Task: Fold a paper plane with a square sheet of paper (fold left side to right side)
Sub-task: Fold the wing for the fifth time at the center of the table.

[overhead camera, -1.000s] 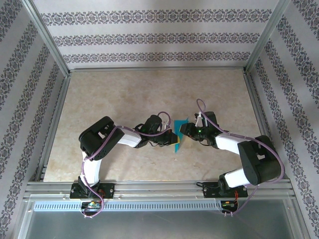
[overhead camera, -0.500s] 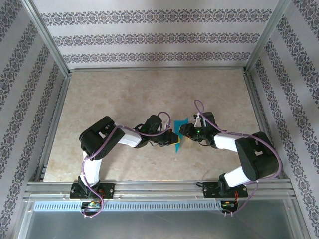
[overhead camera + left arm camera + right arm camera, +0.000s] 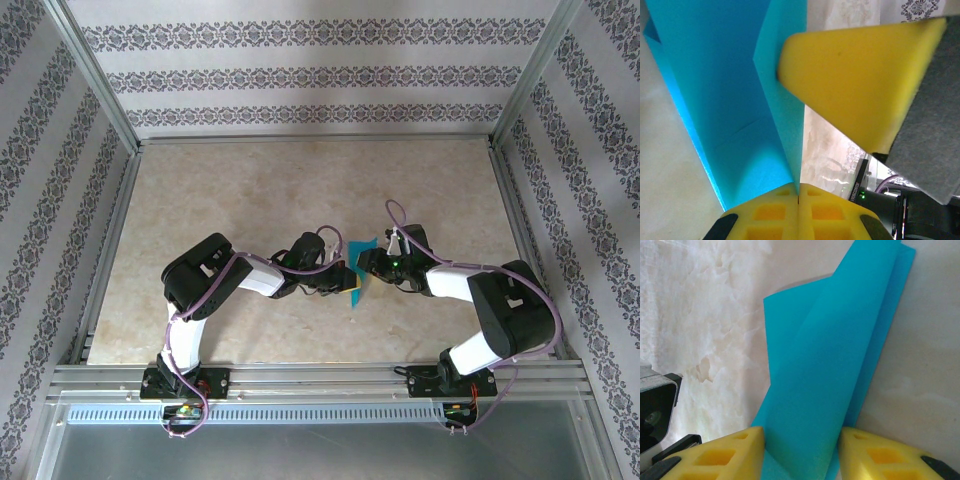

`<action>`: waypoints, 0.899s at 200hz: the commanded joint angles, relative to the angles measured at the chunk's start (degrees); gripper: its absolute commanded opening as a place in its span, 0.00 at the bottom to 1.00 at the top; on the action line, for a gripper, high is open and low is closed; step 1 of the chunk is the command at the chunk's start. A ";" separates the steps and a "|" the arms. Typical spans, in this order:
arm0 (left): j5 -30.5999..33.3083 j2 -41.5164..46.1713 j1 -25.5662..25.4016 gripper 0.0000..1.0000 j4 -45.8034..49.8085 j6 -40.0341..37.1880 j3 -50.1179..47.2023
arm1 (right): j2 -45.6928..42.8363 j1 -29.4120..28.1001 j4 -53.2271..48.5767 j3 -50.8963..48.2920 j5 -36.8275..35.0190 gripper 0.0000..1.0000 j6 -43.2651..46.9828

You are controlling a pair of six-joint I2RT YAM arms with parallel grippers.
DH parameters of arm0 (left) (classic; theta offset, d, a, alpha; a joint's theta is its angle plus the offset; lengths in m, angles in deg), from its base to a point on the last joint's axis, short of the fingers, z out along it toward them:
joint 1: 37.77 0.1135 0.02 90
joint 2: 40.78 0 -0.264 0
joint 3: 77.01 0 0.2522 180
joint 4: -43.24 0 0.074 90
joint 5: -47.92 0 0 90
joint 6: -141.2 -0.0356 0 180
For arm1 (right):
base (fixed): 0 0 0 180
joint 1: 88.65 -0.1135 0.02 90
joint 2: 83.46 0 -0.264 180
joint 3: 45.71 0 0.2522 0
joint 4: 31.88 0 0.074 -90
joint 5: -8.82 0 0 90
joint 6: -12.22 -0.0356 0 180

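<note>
The part-folded square sheet of paper [image 3: 361, 270] is held mid-table, pinched in the fully closed left gripper [image 3: 798, 194] and straddled, unclamped, by the half-open right gripper [image 3: 800, 442]. The left-to-right fold seems under way. Next, the raised flap must be carried across and pressed flat.

The square sheet of paper [image 3: 356, 292] is plain teal-blue, with no print. The left gripper [image 3: 798, 192] and right gripper [image 3: 800, 436] have bright yellow fingers [image 3: 722, 456]. The table [image 3: 260, 190] is beige with cream marbling. The left arm [image 3: 205, 270] and right arm [image 3: 510, 310] are black with white links, and purple cables [image 3: 400, 215] run along them. The walls [image 3: 300, 75] are pale with dark grey floral bands. The frame [image 3: 300, 375] at the near edge is silver-grey.
</note>
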 commanded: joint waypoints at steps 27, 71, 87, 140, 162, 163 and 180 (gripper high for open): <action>-0.66 -0.99 0.75 0.00 -3.76 1.16 -0.67 | 2.35 -0.73 1.18 1.57 -0.81 0.43 -0.69; -0.42 -0.15 1.01 0.11 -3.76 0.99 -1.23 | 4.94 -1.23 -2.80 2.86 -2.15 0.42 0.12; -0.13 0.55 1.44 0.15 -3.68 0.90 -1.74 | 6.08 -1.34 -3.31 3.13 -2.26 0.42 0.18; 0.58 2.43 2.49 0.29 -2.66 0.33 -2.51 | 7.77 -1.83 -3.17 3.59 -2.06 0.41 0.19; 0.93 2.34 3.02 0.31 -2.41 0.28 -2.13 | 7.75 -1.82 -3.34 3.68 -2.32 0.41 0.18; 0.98 2.31 3.03 0.32 -2.38 0.28 -2.11 | 7.75 -1.84 -3.35 3.72 -2.32 0.41 0.18; 1.31 2.37 3.36 0.32 -1.33 -0.22 -1.49 | 7.83 -1.86 -3.52 3.68 -2.42 0.42 0.25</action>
